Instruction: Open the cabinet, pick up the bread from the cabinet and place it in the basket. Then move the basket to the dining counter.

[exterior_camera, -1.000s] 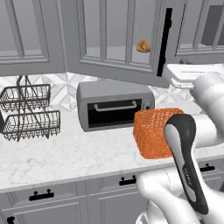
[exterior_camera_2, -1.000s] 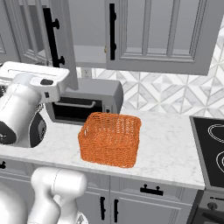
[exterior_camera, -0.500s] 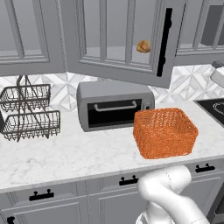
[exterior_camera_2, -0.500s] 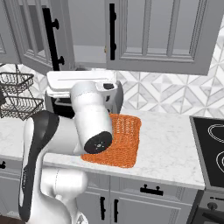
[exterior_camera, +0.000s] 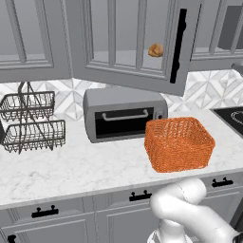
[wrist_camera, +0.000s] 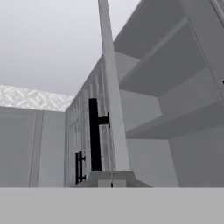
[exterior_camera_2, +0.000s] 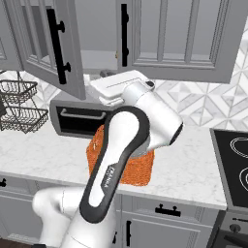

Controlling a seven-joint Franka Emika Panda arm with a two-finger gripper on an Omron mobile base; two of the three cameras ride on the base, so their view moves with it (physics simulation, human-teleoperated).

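While we hold our arm (exterior_camera_2: 126, 145) raised in front of the worktop, the cabinet (exterior_camera: 128, 42) spreads across the far wall above it, one door (exterior_camera: 137, 47) swung out toward us with its long black bar handle (exterior_camera: 178, 45) on the free edge. Below it, the marble worktop (exterior_camera: 85, 166) runs left to right against a patterned tile backsplash (exterior_camera_2: 203, 104), with grey drawers (exterior_camera: 71, 213) underneath and a black cooktop (exterior_camera_2: 232, 160) at the right end. A grey toaster oven (exterior_camera: 124, 114) sits at the back of the worktop, and a dark two-tier wire rack (exterior_camera: 31, 123) stands well to its left. Just in front of the oven's right end rests the basket (exterior_camera: 178, 144), orange and upright. The bread (exterior_camera: 155, 50) lies on the cabinet shelf behind the open door, above the toaster oven. In the hand view, our gripper (wrist_camera: 112, 180) points up at the cabinet's bare shelves (wrist_camera: 175, 113) and a door edge with its black handle (wrist_camera: 94, 135); the finger tips meet, so the jaws are closed and hold nothing. The bun sits well apart from the gripper.
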